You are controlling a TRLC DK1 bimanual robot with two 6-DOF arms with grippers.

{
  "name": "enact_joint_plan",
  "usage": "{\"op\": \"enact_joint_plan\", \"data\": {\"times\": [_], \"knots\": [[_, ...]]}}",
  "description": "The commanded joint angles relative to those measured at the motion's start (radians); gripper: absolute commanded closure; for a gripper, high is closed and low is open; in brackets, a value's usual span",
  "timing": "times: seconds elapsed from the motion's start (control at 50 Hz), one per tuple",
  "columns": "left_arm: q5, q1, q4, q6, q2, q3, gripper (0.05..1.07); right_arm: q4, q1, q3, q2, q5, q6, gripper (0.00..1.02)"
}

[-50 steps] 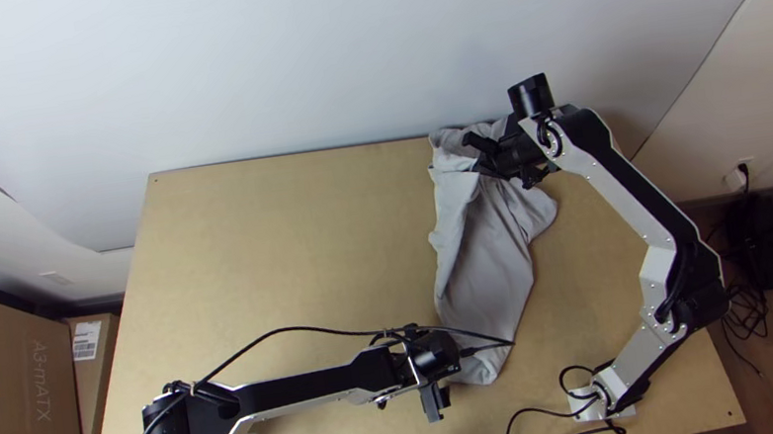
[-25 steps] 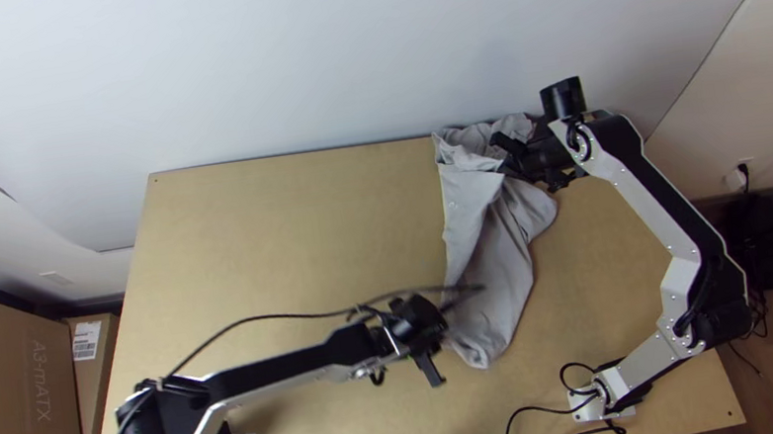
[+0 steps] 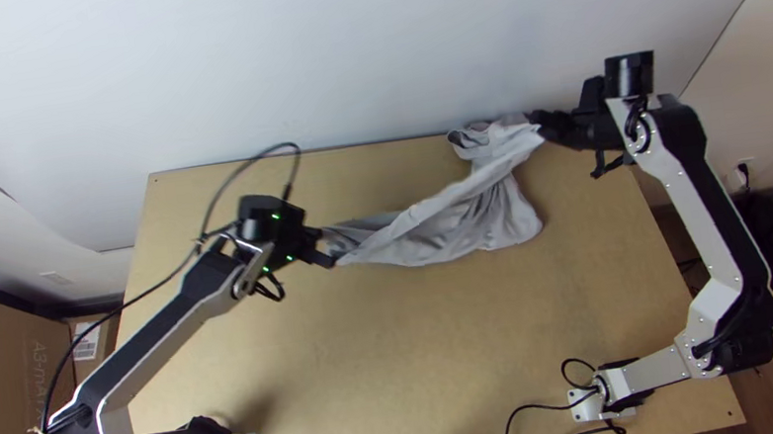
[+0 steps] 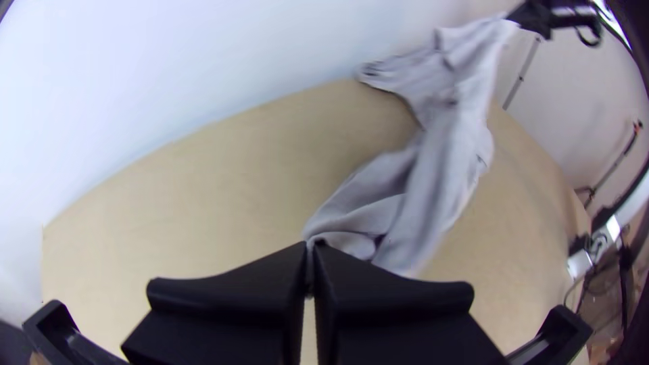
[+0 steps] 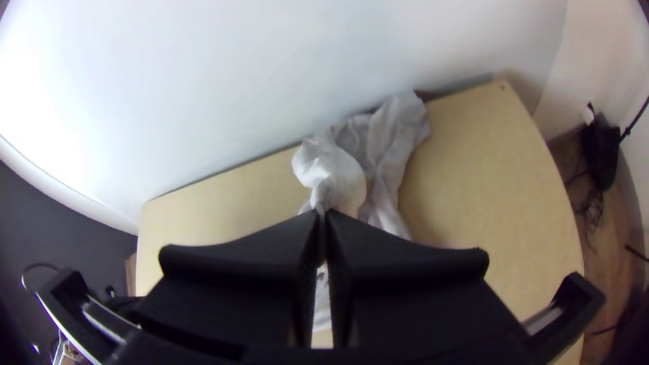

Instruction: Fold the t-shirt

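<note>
spanning the far half of the tabletop (image 3: 377, 368), the grey t-shirt (image 3: 496, 217) is strung between the two arms, i'd guess so one long edge comes straight before it gets laid out and folded. the left pincer (image 3: 325, 248) is closed tight, its flat black fingers pinching a gathered end; the right pincer (image 3: 540, 130) is closed as well, on a corner near the wall (image 3: 286, 61). gripping at opposite ends makes sense: the pull turns the near-side strip into a taut diagonal band, while the loose middle slumps in soft, rounded creases. a crumpled part lies by the tabletop's far edge. it looks like thin, limp knit, matte against smooth pale wood, so slack could easily bunch underneath when lowered. folding proper seems hardly begun; spreading comes first.
</note>
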Motion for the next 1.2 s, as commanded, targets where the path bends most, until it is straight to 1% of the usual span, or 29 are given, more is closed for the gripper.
{"op": "enact_joint_plan", "data": {"times": [0.0, 0.04, 0.16, 0.28, 0.4, 0.5, 0.6, 0.64, 0.68, 0.82, 0.86, 0.9, 1.0, 1.06, 1.18], "knots": [[0.003, 0.105, -0.022, 0.021, -0.054, 0.055, 1.05, 0.021, -0.008, 0.144, -0.015, 0.014, -0.078, 1.00], [0.003, 0.143, -0.030, 0.023, -0.066, 0.067, 1.05, 0.018, -0.004, 0.194, 0.001, 0.014, -0.115, 1.00], [-0.002, 0.248, -0.067, 0.021, -0.098, 0.121, 1.05, 0.020, -0.004, 0.310, 0.038, 0.015, -0.137, 1.00], [-0.022, 0.347, -0.119, 0.009, -0.109, 0.205, 1.05, 0.035, -0.006, 0.421, 0.080, 0.081, -0.152, 1.00], [-0.068, 0.423, -0.169, 0.002, -0.101, 0.322, 1.05, 0.064, -0.003, 0.503, 0.110, 0.121, -0.170, 1.00], [-0.077, 0.475, -0.194, 0.002, -0.095, 0.422, 1.05, 0.133, 0.003, 0.568, 0.114, 0.144, -0.189, 1.00], [-0.092, 0.505, -0.197, 0.002, -0.095, 0.538, 1.05, 0.245, 0.019, 0.603, 0.097, 0.155, -0.256, 1.00], [-0.100, 0.510, -0.197, 0.002, -0.097, 0.581, 1.05, 0.287, 0.023, 0.603, 0.079, 0.155, -0.282, 1.00], [-0.111, 0.519, -0.188, -0.006, -0.100, 0.624, 1.05, 0.322, 0.032, 0.603, 0.054, 0.155, -0.293, 1.00], [-0.174, 0.519, -0.123, -0.032, -0.160, 0.731, 1.05, 0.425, 0.037, 0.589, -0.045, 0.155, -0.296, 1.00], [-0.214, 0.519, -0.087, -0.029, -0.187, 0.750, 1.05, 0.449, 0.035, 0.583, -0.078, 0.155, -0.301, 1.00], [-0.231, 0.519, -0.047, -0.028, -0.219, 0.757, 1.05, 0.474, 0.034, 0.574, -0.110, 0.155, -0.311, 1.00], [-0.252, 0.518, -0.007, -0.029, -0.302, 0.782, 1.05, 0.489, 0.035, 0.545, -0.203, 0.153, -0.311, 1.00], [-0.257, 0.518, -0.007, -0.045, -0.356, 0.785, 1.05, 0.506, 0.051, 0.482, -0.292, 0.147, -0.308, 1.00], [-0.270, 0.516, -0.022, -0.066, -0.480, 0.777, 1.05, 0.606, 0.097, 0.327, -0.489, 0.147, -0.307, 1.00]]}}
